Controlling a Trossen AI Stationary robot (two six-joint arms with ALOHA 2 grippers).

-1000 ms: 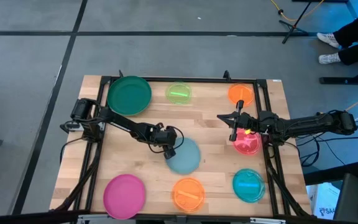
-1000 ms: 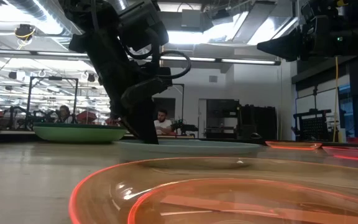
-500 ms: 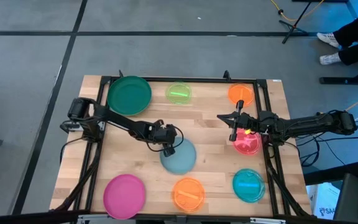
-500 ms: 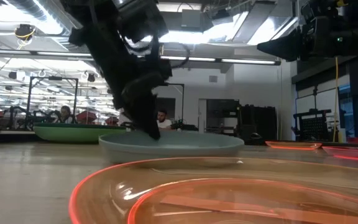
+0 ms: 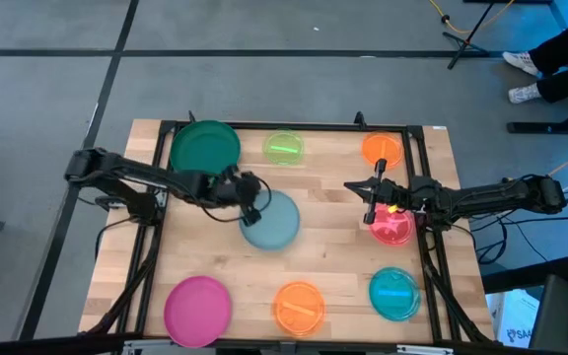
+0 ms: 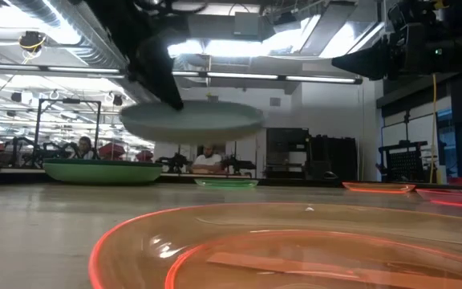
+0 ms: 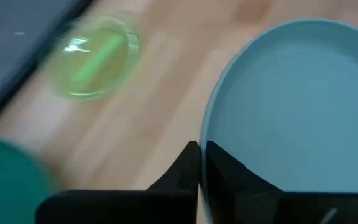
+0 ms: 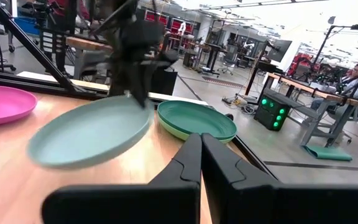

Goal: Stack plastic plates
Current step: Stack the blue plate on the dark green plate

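grey-blue plate [image 5: 270,220] hangs clear of the counter [image 5: 333,256], pinched at its rim by the left claw [image 5: 246,195]; right claw [image 5: 373,189] is closed, empty.

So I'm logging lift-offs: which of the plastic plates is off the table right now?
The large round grey-blue plastic plate, pinched at its rim by the left gripper. The low view shows it hanging clear above the wood, while every other plate lies flat.
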